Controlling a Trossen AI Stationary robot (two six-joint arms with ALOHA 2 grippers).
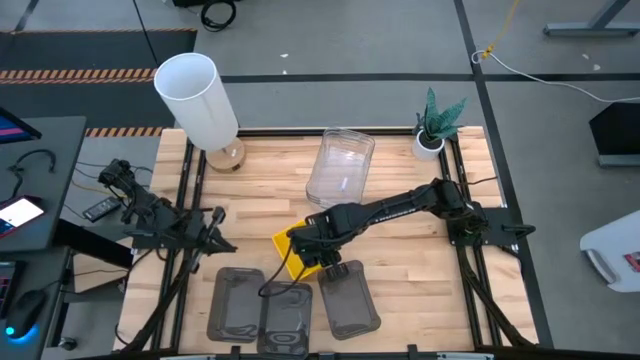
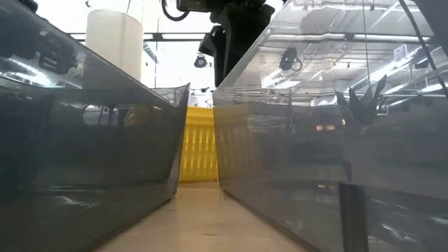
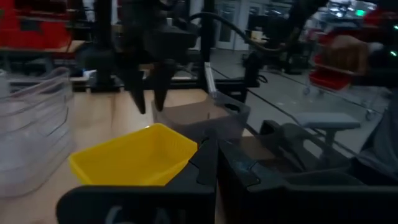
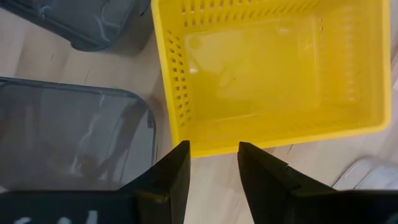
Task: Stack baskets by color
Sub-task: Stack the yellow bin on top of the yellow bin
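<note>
1. Yellow basket (image 1: 291, 255) sits mid-table; three grey baskets (image 1: 347, 300) lie along the near edge, one just right of it; the clear baskets (image 1: 340, 166) sit stacked at the far side.
2. Right gripper (image 4: 211, 163) hangs just above the yellow basket's rim, fingers apart, holding nothing.
3. Left gripper (image 1: 215, 238) waits at the left side, fingers together.

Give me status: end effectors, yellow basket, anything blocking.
Right end effector open, above yellow basket's rim, not gripping. Left end effector shut, parked at table's left edge. Grey basket close beside.
</note>
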